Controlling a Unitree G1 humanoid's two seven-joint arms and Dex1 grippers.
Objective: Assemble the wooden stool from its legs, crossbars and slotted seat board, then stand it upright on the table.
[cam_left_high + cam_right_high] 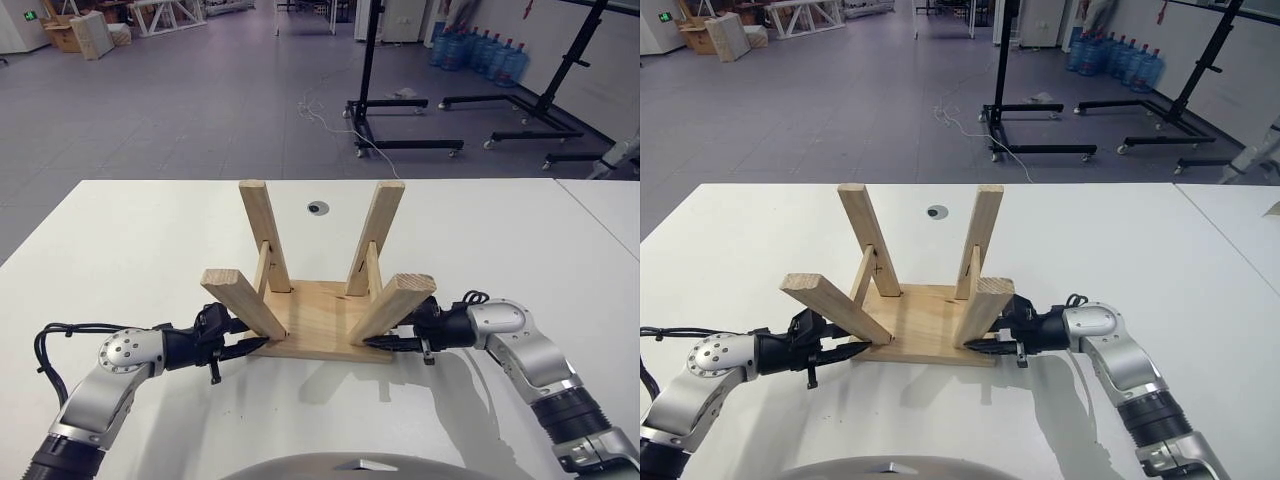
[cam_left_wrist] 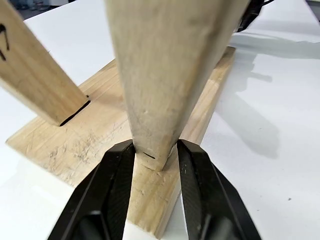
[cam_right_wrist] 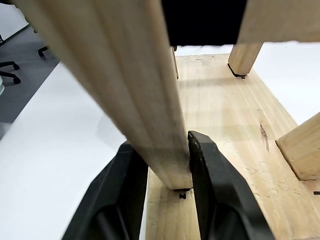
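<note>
With the seat board (image 1: 318,322) flat on the table (image 1: 120,240), legs up, the left gripper (image 1: 252,345) clamps the near left leg (image 1: 240,298) and the right gripper (image 1: 378,343) the near right leg (image 1: 395,303) at their bases, so I'd seat both squarely.

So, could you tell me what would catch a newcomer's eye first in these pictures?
An upside-down pale wooden stool sits on the white table, its four splayed legs pointing up. The left gripper clamps the base of the near left leg, the right gripper that of the near right leg.
</note>
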